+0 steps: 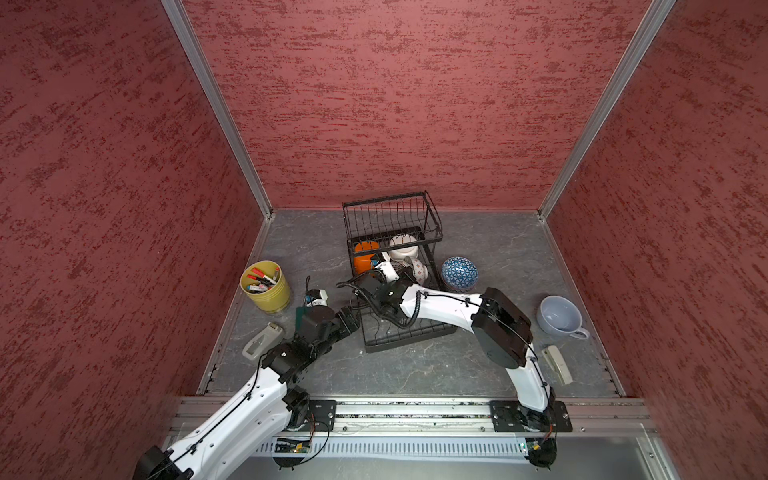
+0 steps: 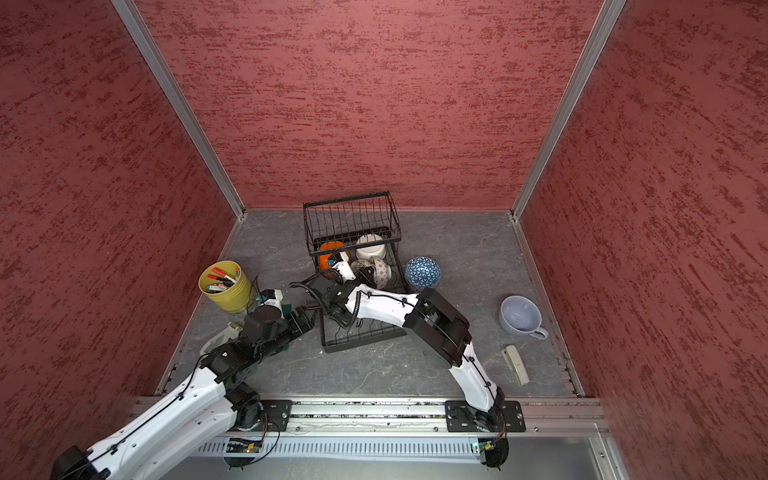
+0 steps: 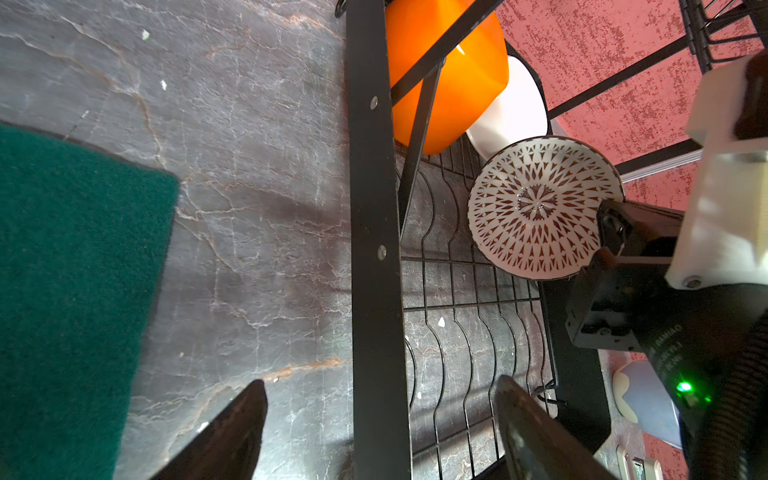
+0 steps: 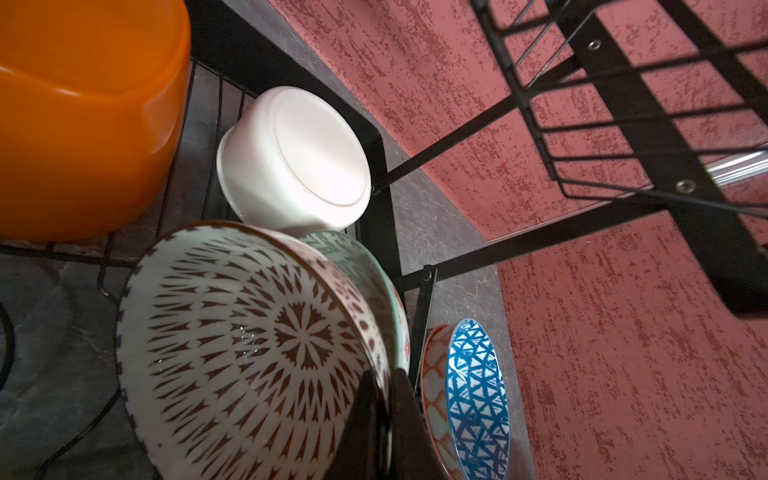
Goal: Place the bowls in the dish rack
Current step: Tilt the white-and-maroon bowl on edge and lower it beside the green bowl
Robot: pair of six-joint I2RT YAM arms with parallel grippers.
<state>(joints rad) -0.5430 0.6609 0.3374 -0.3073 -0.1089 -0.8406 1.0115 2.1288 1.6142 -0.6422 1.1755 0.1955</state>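
Note:
The black wire dish rack (image 1: 409, 338) (image 2: 361, 343) stands mid-table in both top views. On its lower tray sit an orange bowl (image 1: 365, 257) (image 4: 83, 116), a white bowl (image 1: 404, 248) (image 4: 299, 158) and a grey-green patterned bowl (image 4: 353, 255). My right gripper (image 4: 384, 415) (image 1: 404, 272) is shut on the rim of a brown-patterned bowl (image 4: 249, 353) (image 3: 540, 208), which stands tilted on edge in the tray. Outside the rack, to its right, a blue patterned bowl (image 1: 459, 272) (image 4: 473, 395) rests on an orange lattice bowl (image 4: 434, 374). My left gripper (image 3: 382, 415) (image 1: 352, 319) is open and empty, straddling the rack's left side bar (image 3: 374, 208).
A green pad (image 3: 75, 291) (image 1: 301, 316) lies under the left arm. A yellow-green pot of pens (image 1: 266, 286) stands at the left, with a white dispenser (image 1: 262, 340) nearer the front. A pale blue-grey cup (image 1: 559, 318) and a beige object (image 1: 559, 365) lie at the right.

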